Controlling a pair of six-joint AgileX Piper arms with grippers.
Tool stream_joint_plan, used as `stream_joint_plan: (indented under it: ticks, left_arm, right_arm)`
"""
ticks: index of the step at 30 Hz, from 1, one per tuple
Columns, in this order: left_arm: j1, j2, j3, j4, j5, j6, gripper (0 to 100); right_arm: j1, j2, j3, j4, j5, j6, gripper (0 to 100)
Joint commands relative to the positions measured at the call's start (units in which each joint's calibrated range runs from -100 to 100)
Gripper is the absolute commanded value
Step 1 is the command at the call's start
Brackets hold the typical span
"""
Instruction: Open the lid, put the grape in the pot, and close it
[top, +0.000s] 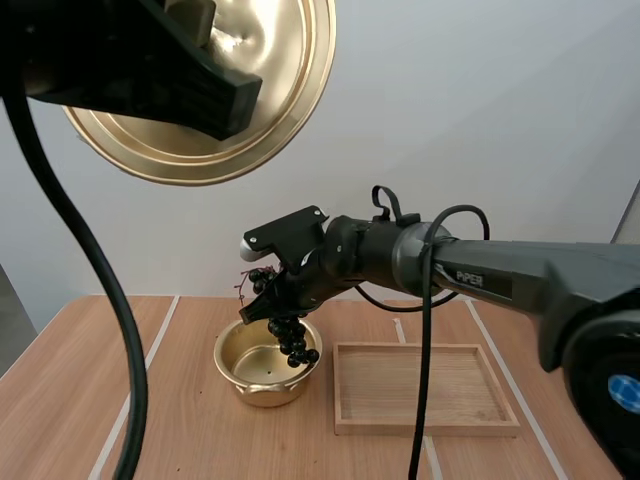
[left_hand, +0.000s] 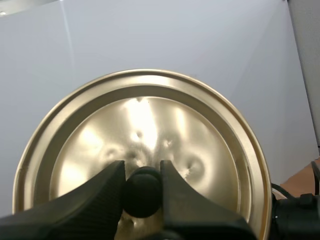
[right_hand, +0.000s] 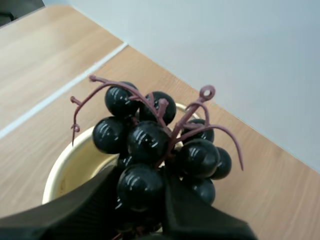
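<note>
I count one lid (top: 270, 90), one pot (top: 232, 352), one bunch of grapes (top: 292, 338) and one wooden tray (top: 425, 348). My left jaws are clamped on the lid's black knob (left_hand: 142, 194), holding the lid tilted on edge at the upper left of the frame, high above the counter (top: 60, 400). My right arm (top: 480, 272) reaches in from the right. Its jaws pinch the grapes, which hang at frame centre over the open pot's mouth. The tray lies just right of the pot.
</note>
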Motion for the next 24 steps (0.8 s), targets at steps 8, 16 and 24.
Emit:
stream_joint_plan:
  ticks: [8, 16, 24]
  left_arm:
    - [0.45, -0.3, -0.4, -0.4, -0.6, -0.7, 0]
    - [0.45, -0.3, -0.4, -0.4, -0.6, -0.7, 0]
    - [0.43, -0.3, -0.4, -0.4, -0.6, -1.0, 0]
  right_arm:
    - [0.5, 10.6, -0.7, 0.8, -2.4, 0.1, 0]
    - [0.9, 13.7, -0.7, 0.8, -2.8, 0.1, 0]
    - [0.9, 13.2, -0.8, 1.2, 1.3, 0.1, 67]
